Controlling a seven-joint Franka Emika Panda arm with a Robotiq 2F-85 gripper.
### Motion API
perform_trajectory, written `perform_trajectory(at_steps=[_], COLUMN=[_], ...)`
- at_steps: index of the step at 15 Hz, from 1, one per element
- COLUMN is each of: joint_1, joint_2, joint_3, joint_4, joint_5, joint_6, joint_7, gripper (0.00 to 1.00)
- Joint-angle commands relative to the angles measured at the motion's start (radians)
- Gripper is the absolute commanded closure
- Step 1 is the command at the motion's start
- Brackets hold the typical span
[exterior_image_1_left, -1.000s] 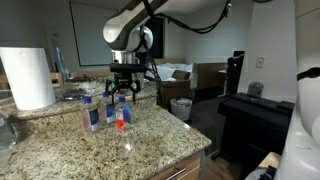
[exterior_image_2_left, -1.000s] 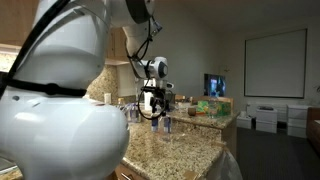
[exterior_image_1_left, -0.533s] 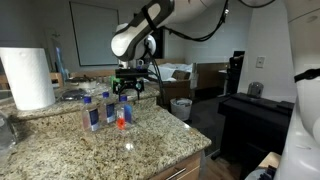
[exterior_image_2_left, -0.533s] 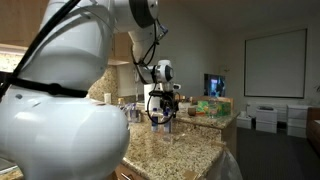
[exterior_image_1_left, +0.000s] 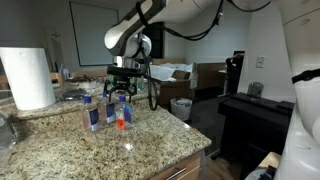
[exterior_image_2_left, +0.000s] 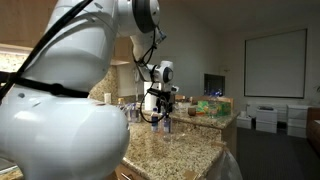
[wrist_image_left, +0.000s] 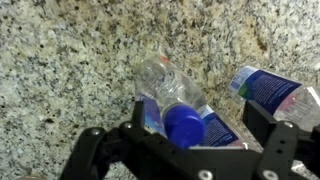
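Note:
Several clear water bottles with blue caps and blue labels stand close together on the granite counter (exterior_image_1_left: 150, 135). One bottle (exterior_image_1_left: 122, 116) shows an orange-red patch low down. My gripper (exterior_image_1_left: 121, 93) hangs just above this group, pointing down, also seen over the bottles (exterior_image_2_left: 165, 122) as the gripper (exterior_image_2_left: 160, 108). In the wrist view the gripper (wrist_image_left: 197, 128) is open, with a blue-capped bottle (wrist_image_left: 183, 122) right under it between the fingers (wrist_image_left: 135, 140). A second bottle (wrist_image_left: 270, 88) stands to the right, outside the jaws. Nothing is held.
A large paper towel roll (exterior_image_1_left: 27, 78) stands on the counter's far left. A white bin (exterior_image_1_left: 181, 107) and dark furniture (exterior_image_1_left: 255, 115) sit on the floor beyond the counter's edge. Small items crowd the counter's back (exterior_image_2_left: 205, 108).
The arm swung slightly to one side above the bottles and came down a little. The jaws stayed open and the bottles have not moved.

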Motion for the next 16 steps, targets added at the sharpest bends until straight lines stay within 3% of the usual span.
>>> perform_trajectory(at_steps=[1,5,12,16], joint_1=[-0.002,-0.001,0.004,0.002], joint_2=[0.012,0.017,0.009,0.006], joint_3=[-0.011,-0.015,-0.021,-0.033], joint_4=[0.024,0.052,0.096,0.122], joint_5=[-0.004,-0.013,-0.055,-0.105], joint_6=[0.001,-0.048,-0.231,-0.274], joint_7=[-0.002,-0.016,-0.029,-0.020], gripper=[0.19,0.45,0.89,0.90])
